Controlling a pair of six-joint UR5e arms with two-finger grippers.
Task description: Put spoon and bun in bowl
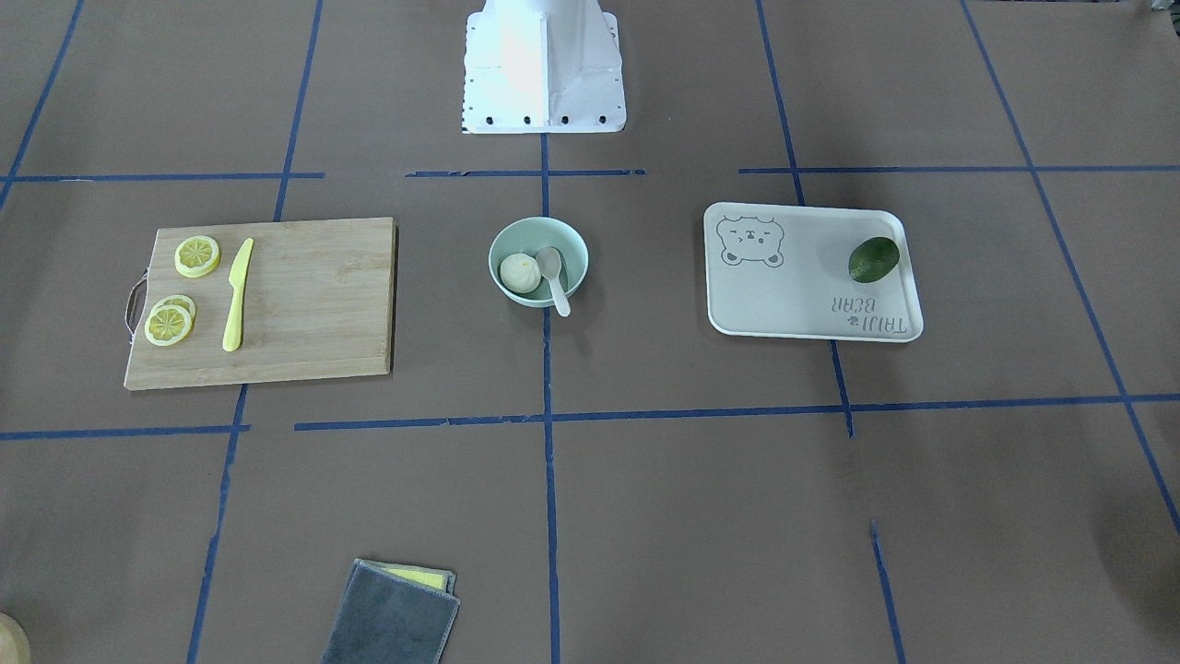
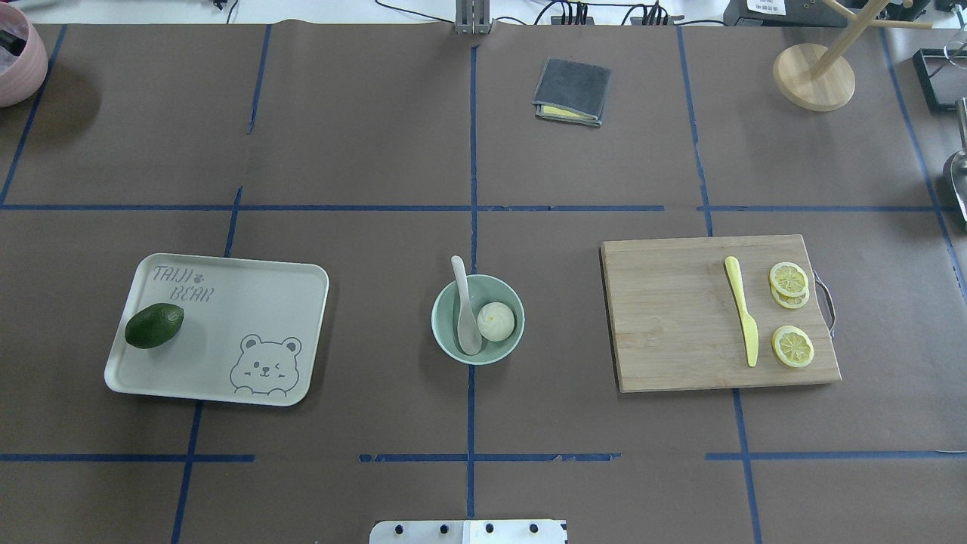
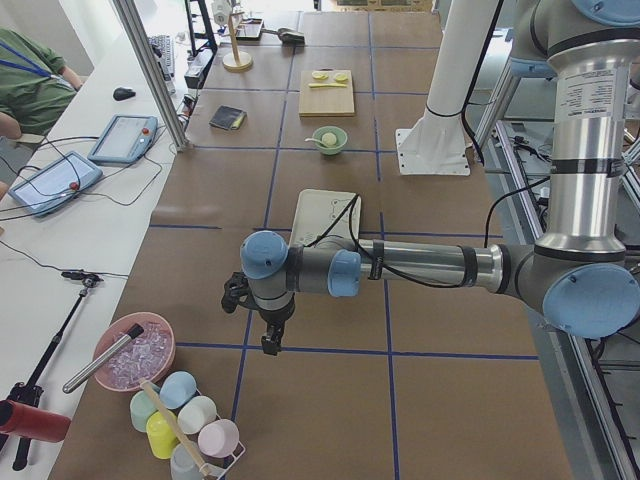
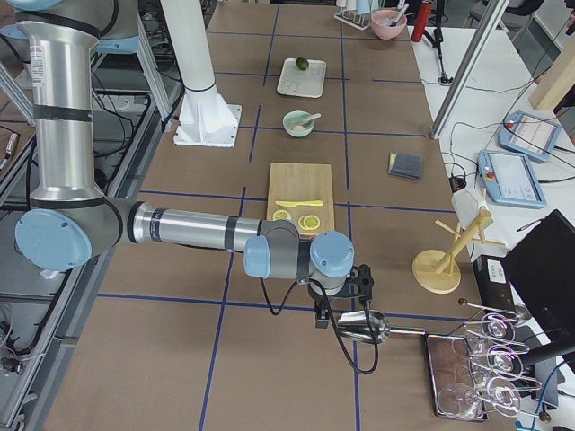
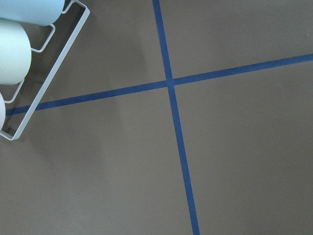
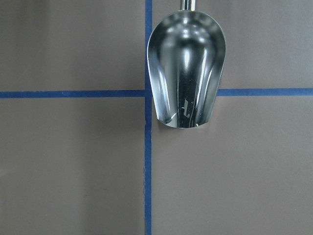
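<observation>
- the bowl [image 2: 498,291] sits at the middle of the table [image 2: 363,151], right on the long blue tape line, well apart from everything else.
- a broad stretch of brown cover lies between the bowl and the bear-print tray [image 2: 227,317] on one side, and between the bowl and the wooden cutting board [image 2: 665,317] on the other.
- the left gripper [image 3: 268,340] hangs low over a tape crossing at the table's end, near a wire rack of cups [image 5: 44,73]; its fingers stand wide open.
- the right gripper [image 4: 322,314] hangs at the opposite end, just beside a metal scoop [image 6: 187,73]; its fingers are wide open too.
- in the bowl: the bun [image 2: 496,322] lies on the bottom, and the spoon [image 2: 462,310] has its scoop down beside the bun, with its handle leaning out over the rim.
- on the tray: one dark green fruit [image 2: 154,326] by the lettering.
- on the board: a yellow knife [image 2: 742,310] and lemon slices [image 2: 792,346] near the handle edge.
- a folded grey cloth [image 2: 572,91] lies towards the far edge.
</observation>
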